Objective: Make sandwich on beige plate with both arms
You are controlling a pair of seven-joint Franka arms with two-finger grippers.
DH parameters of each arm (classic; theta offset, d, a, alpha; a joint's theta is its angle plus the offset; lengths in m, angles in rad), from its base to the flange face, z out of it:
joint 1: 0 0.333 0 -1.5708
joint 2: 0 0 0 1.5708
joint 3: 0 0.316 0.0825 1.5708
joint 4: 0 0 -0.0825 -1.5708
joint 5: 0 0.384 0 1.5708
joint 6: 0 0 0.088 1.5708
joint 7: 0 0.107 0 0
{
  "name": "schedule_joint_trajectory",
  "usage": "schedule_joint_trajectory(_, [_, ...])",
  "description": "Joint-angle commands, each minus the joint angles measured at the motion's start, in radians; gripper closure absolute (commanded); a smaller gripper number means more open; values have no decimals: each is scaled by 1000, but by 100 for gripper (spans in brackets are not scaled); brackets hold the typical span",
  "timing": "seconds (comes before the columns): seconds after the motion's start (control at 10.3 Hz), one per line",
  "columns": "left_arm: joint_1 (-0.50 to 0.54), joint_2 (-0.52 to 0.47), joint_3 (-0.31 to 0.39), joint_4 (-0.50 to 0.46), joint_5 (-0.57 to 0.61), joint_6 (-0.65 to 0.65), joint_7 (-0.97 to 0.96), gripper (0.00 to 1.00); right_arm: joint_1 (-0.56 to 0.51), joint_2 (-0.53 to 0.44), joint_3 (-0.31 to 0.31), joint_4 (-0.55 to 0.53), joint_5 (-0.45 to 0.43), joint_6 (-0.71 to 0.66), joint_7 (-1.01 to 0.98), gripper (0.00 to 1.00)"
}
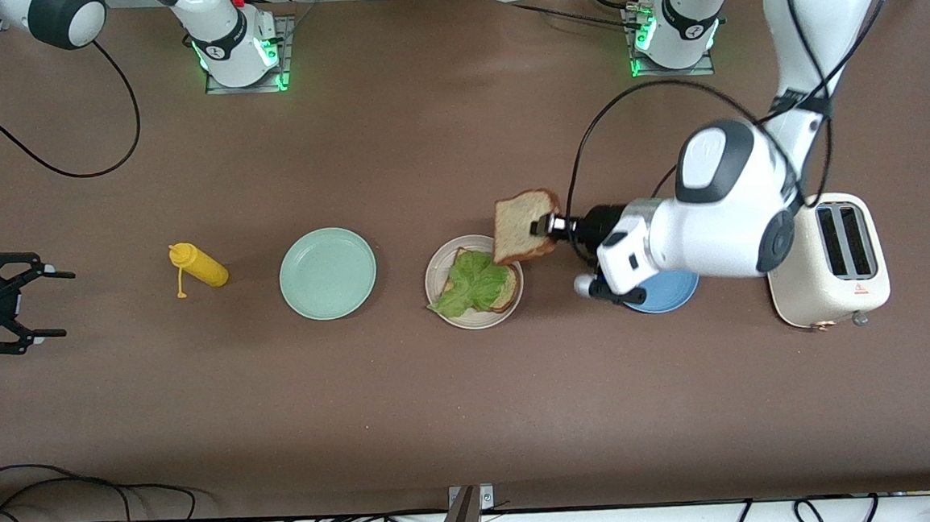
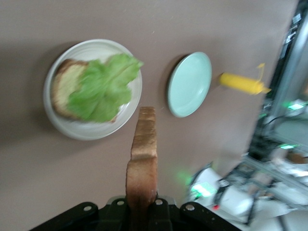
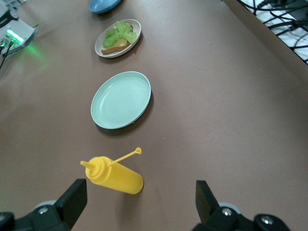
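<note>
- One bread slice clamped edge-on in left hand, over beige plate rim.
- Plate holds bottom slice plus lettuce.
- Next: level the slice, centre over lettuce, release.
- Right hand waits, fingers apart, at counter end.

Off-task stuff on the brown table: a mint-green plate sits between the two pincers, with a yellow squeeze bottle standing upright just past it toward the open, waiting pincer, cap hanging off on its tether. A blue plate is mostly hidden under the busy arm, and a cream two-slot toaster stands beside that plate, toward the table's end.
</note>
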Motion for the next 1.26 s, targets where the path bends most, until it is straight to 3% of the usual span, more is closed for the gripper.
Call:
schedule_joint_trajectory(0.0, [2,109,-6,40,-168,55,125,100,46,-97,20,17,-154,1,227,0])
schedule_joint_trajectory(0.1, [4,164,-6,41,-236,78,205,100,79,-143,31,17,-242,23,336,0])
schedule_joint_trajectory(0.19, [-5,190,-6,38,-297,98,279,100,87,-186,96,17,-340,32,430,0])
schedule_joint_trajectory(0.48, [-33,270,-6,15,-311,180,472,100,44,-326,414,5,-680,58,852,0])
schedule_joint_trajectory(0.58, [-41,282,-6,-6,-315,221,538,100,38,-366,484,-29,-769,58,991,0])
schedule_joint_trajectory(0.87, [-65,304,-6,-34,-319,283,568,100,38,-467,623,-159,-945,58,1381,0])
schedule_joint_trajectory(0.97, [-65,315,-6,-34,-321,284,569,72,41,-496,649,-206,-986,86,1451,0])
schedule_joint_trajectory(1.07, [-62,315,-4,-35,-316,284,569,19,41,-554,654,-306,-1011,156,1519,0])
schedule_joint_trajectory(1.16, [-59,312,-4,-34,-305,284,568,0,42,-617,655,-423,-1022,246,1580,0])
